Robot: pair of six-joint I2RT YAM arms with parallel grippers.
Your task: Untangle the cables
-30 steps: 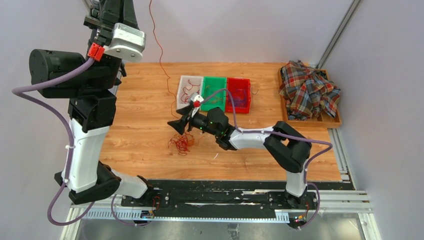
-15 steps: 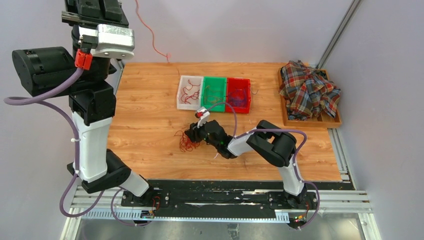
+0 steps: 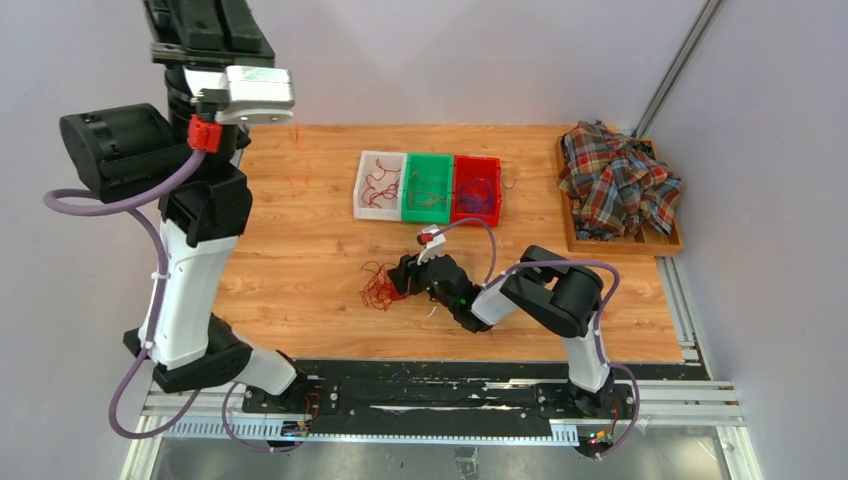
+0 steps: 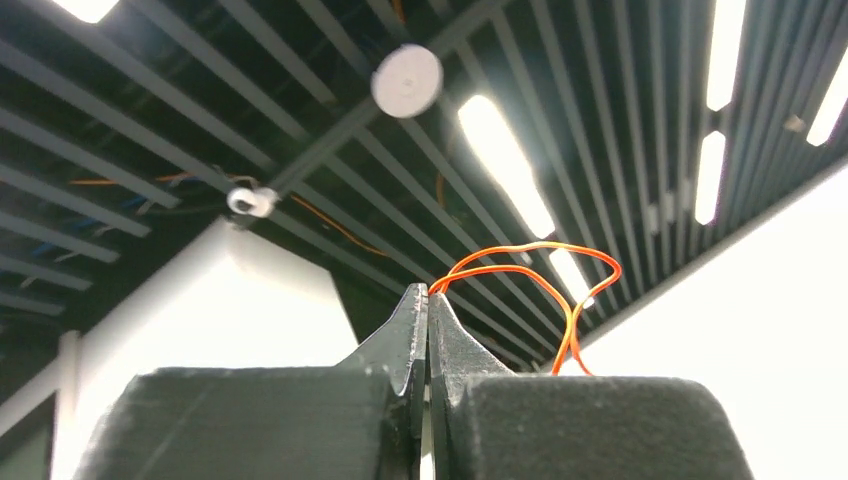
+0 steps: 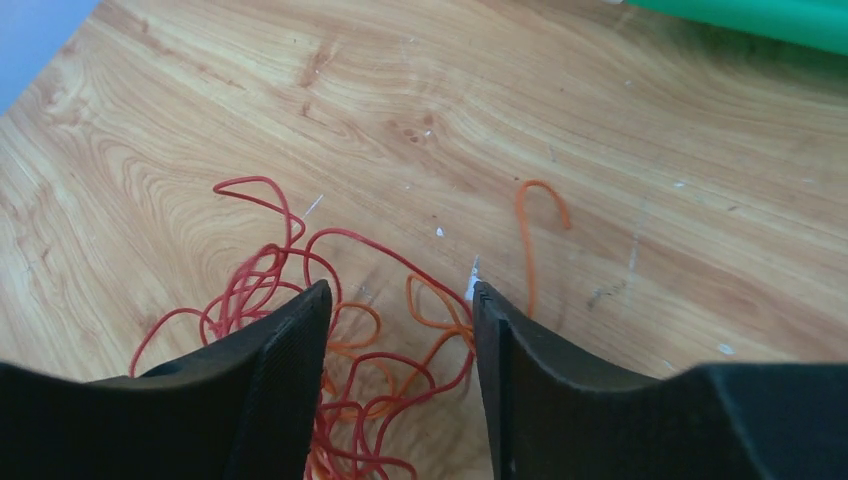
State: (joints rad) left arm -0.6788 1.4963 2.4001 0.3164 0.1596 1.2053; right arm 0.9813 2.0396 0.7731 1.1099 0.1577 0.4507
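Wooden surface [image 3: 300, 260] between pale walls. Cables [image 3: 380, 288] red and orange, tangled loosely. Left gripper [image 4: 428, 300] clamped on orange cable [image 4: 540, 244]; right gripper [image 5: 400, 290] parted astride cables, empty.

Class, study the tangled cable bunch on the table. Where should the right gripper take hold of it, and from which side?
Probably the hooked free end of the orange strand, not the dense middle of the cable bunch. That end lies flat on the table, clear of the red loops, so the right gripper should come down from above, jaws across it.
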